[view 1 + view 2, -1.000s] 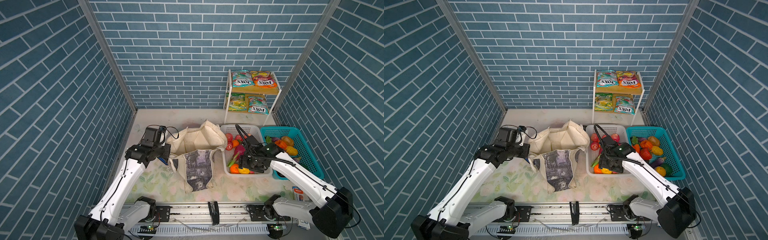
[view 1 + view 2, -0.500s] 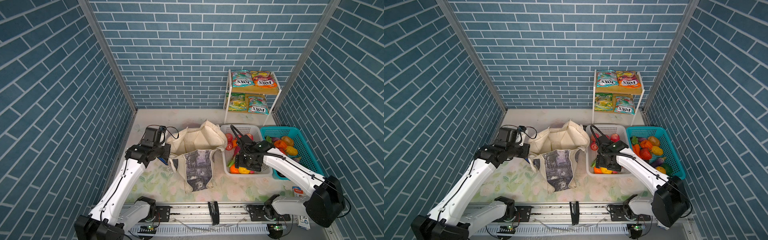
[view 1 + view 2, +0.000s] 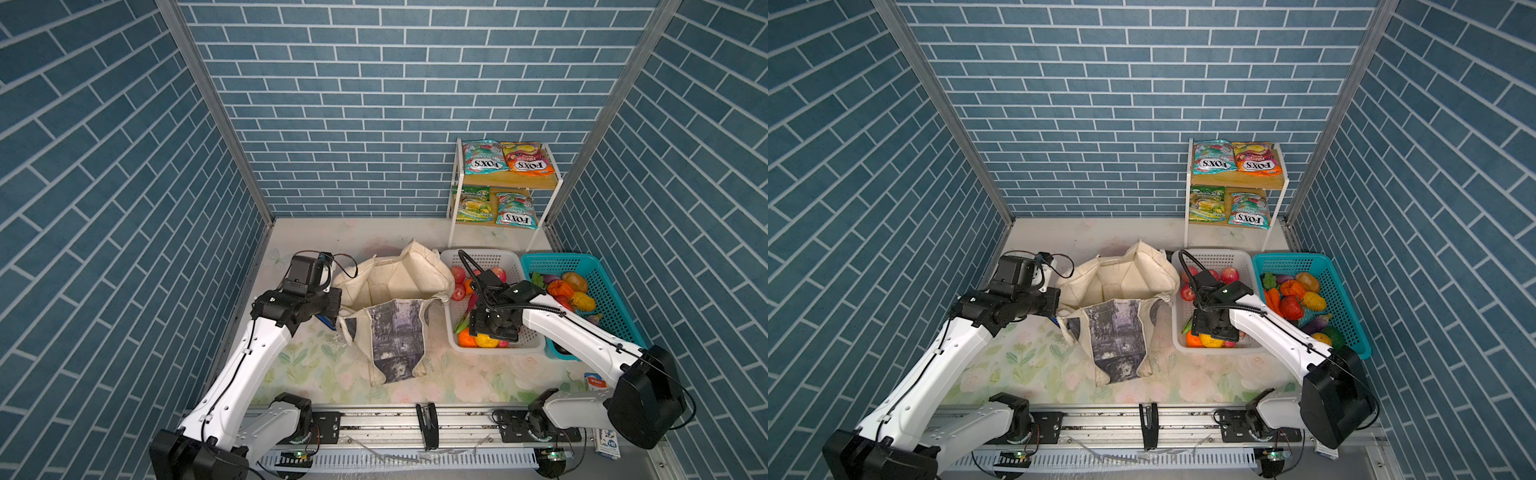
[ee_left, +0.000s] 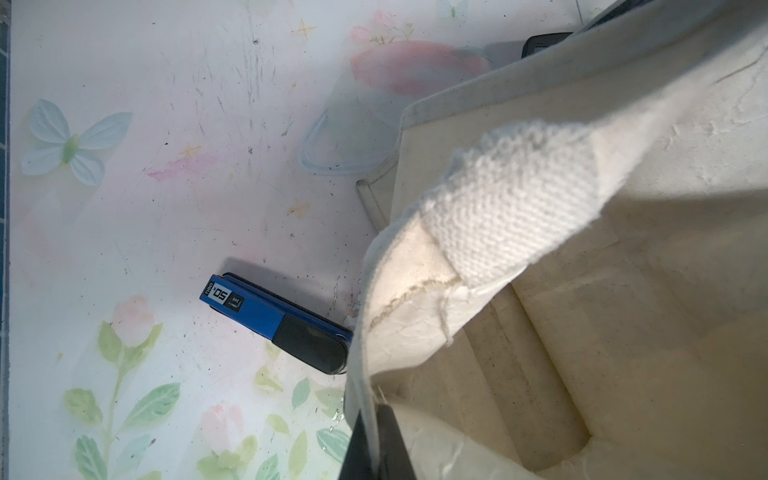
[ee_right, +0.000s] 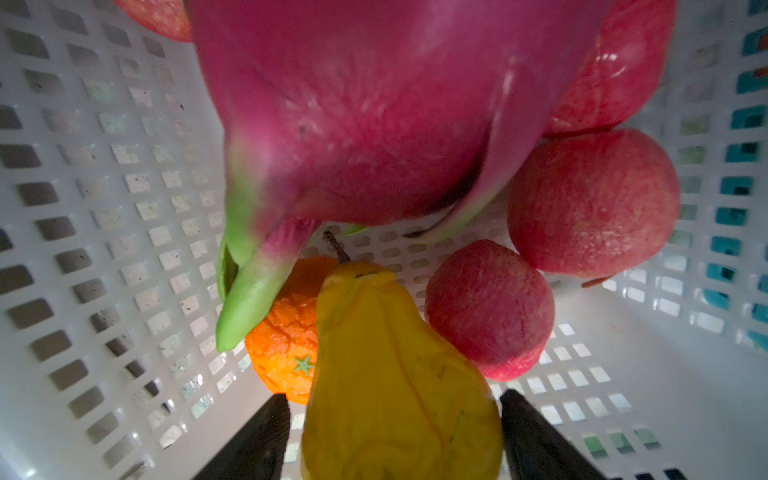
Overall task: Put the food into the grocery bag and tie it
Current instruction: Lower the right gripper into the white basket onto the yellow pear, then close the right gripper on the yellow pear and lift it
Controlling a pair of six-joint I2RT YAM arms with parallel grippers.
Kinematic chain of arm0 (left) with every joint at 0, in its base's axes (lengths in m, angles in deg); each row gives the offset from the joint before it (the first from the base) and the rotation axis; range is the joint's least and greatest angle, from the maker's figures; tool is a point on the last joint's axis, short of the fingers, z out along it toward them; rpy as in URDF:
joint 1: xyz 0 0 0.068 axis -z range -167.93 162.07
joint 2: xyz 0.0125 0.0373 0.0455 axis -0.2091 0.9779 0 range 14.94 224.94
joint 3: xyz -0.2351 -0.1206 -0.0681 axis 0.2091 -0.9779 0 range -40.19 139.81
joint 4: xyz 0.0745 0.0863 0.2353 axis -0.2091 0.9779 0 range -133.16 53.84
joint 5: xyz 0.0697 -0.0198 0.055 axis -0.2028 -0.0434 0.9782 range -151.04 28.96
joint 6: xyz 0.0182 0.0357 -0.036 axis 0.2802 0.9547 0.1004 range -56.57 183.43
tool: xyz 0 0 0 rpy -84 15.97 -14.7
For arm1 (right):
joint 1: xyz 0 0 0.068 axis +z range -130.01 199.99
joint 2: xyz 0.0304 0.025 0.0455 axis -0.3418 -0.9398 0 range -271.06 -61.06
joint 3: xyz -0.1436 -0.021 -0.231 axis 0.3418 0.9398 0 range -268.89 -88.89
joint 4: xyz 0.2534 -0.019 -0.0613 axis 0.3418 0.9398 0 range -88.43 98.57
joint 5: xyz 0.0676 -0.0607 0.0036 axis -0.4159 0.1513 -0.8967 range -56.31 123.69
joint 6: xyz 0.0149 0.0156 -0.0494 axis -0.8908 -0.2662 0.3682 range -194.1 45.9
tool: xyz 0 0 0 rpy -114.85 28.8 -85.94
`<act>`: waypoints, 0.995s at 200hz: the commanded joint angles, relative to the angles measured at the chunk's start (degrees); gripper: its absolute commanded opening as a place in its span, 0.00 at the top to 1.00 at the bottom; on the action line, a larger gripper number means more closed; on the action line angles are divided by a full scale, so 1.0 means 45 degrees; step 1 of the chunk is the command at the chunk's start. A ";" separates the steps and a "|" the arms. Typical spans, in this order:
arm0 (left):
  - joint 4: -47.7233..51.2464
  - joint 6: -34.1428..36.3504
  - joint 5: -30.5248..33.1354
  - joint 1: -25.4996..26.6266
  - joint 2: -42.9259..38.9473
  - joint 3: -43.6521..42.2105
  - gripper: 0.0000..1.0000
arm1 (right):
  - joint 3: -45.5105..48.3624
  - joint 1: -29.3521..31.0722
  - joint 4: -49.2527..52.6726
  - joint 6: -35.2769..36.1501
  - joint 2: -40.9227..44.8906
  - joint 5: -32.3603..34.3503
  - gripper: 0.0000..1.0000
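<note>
"FOX'S" upside down on teal candy packet (image 3: 484,159), orange candy packet (image 3: 527,159), lower red-teal candy packet (image 3: 515,209), all on shelf rack (image 3: 512,182), "50" on blue stapler (image 4: 266,318) label

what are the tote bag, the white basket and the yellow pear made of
tote bag: cream woven canvas, matte; coarse weave and frayed edges show.
white basket: moulded plastic, smooth, gridded holes.
yellow pear: probably painted foam or plastic; dull, creased skin.

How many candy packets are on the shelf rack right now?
4, all on the rack. Top shelf: a teal packet and an orange packet. Lower shelf: a green packet and a teal-and-red packet. Any behind them would be hidden.
</note>
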 commanded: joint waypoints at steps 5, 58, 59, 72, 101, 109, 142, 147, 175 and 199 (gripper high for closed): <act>-0.0113 0.0010 -0.0165 -0.0067 -0.0046 -0.0140 0.96 | 0.0059 0.0064 0.0503 -0.0127 -0.0188 0.0723 0.19; -0.0115 -0.0007 -0.0194 -0.0067 0.0028 -0.0122 0.96 | 0.0000 0.0064 0.0727 -0.0206 -0.0616 0.1034 0.14; -0.0115 -0.0008 -0.0194 -0.0067 0.0024 -0.0121 0.96 | 0.0020 0.0064 0.0727 -0.0206 -0.0627 0.1032 0.14; -0.0119 -0.0009 -0.0199 -0.0067 0.0022 -0.0139 0.96 | 0.0057 0.0084 0.0655 -0.0206 -0.0696 0.0996 0.15; -0.0124 -0.0009 -0.0213 -0.0067 0.0077 -0.0121 0.96 | 0.0202 0.0045 0.0401 -0.0104 -0.0645 0.0795 0.20; -0.0127 -0.0009 -0.0213 -0.0067 0.0066 -0.0138 0.96 | 0.0233 0.0028 0.0358 -0.0090 -0.0658 0.0775 0.21; -0.0122 -0.0010 -0.0213 -0.0067 0.0077 -0.0140 0.96 | 0.0446 -0.0017 0.0142 -0.0070 -0.0566 0.0678 0.27; -0.0134 -0.0009 -0.0213 -0.0067 0.0069 -0.0140 0.96 | 0.0449 -0.0036 0.0141 -0.0070 -0.0544 0.0675 0.28; -0.0117 -0.0009 -0.0213 -0.0067 0.0050 -0.0138 0.96 | 0.0270 -0.0034 0.0473 -0.0050 -0.0134 0.0857 0.33; -0.0123 -0.0028 -0.0213 -0.0077 0.0032 -0.0157 0.96 | -0.0240 -0.0048 0.1102 -0.0050 0.0708 0.1202 0.36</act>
